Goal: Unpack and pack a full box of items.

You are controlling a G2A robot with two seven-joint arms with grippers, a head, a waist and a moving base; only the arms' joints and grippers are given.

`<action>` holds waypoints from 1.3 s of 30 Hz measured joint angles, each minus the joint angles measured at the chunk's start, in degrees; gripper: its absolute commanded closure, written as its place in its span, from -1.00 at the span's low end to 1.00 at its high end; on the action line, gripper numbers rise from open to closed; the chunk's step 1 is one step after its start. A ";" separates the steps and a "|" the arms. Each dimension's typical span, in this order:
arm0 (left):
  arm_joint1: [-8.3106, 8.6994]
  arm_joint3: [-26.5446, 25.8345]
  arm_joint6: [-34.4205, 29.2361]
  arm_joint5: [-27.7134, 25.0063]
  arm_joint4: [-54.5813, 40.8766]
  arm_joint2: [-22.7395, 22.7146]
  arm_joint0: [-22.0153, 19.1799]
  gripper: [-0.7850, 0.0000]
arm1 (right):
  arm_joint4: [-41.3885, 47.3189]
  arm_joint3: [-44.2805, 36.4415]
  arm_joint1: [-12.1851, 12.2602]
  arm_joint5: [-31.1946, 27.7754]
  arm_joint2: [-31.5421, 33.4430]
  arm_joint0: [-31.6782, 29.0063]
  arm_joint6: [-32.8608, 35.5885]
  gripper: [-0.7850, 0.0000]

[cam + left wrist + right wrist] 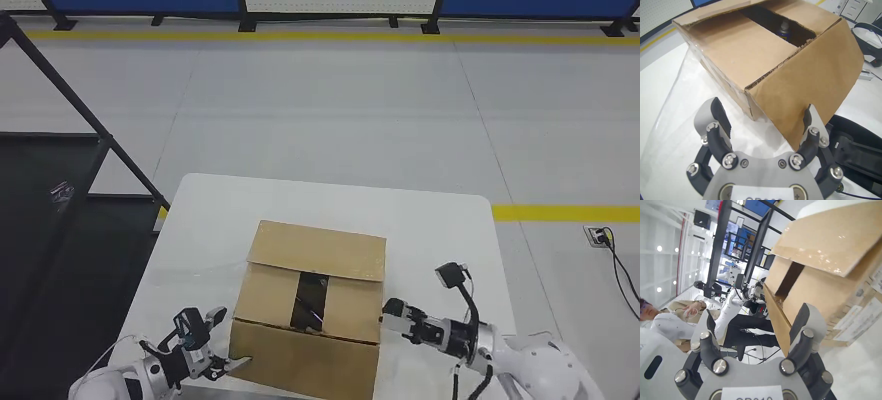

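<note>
Cardboard box [315, 265] centred on the bench [430, 225]: flap opening in hand.
Left tool [762, 104] and right tool [757, 311] stand spread at the box's robot-side corners, each straddling an edge of the turned-down flap [810, 75]. Recommended: pinch both edges evenly, then fold it clear together; a can [784, 30] stands inside the box.

Your left gripper [762, 103] has a silver-grey metal palm plate [761, 170], black linkage bars [717, 140] pinned with round silver screws [728, 161], and black ribbed pads [721, 112] on pale metal fingers [700, 117]. A white label [762, 193] with dark print sits on the plate. Your right gripper [757, 309] is built alike, with smooth silver pins [720, 366] and a matching tag [751, 392]. From above you see glossy white arm shells [545, 365], black wrist sections [455, 335] and a thin black cable [468, 298] looping over the right wrist.
</note>
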 measured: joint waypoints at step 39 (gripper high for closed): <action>0.77 -1.20 1.13 6.29 1.48 3.75 1.22 -1.00 | 14.03 16.85 -5.45 13.86 -14.90 22.80 -16.14 -1.00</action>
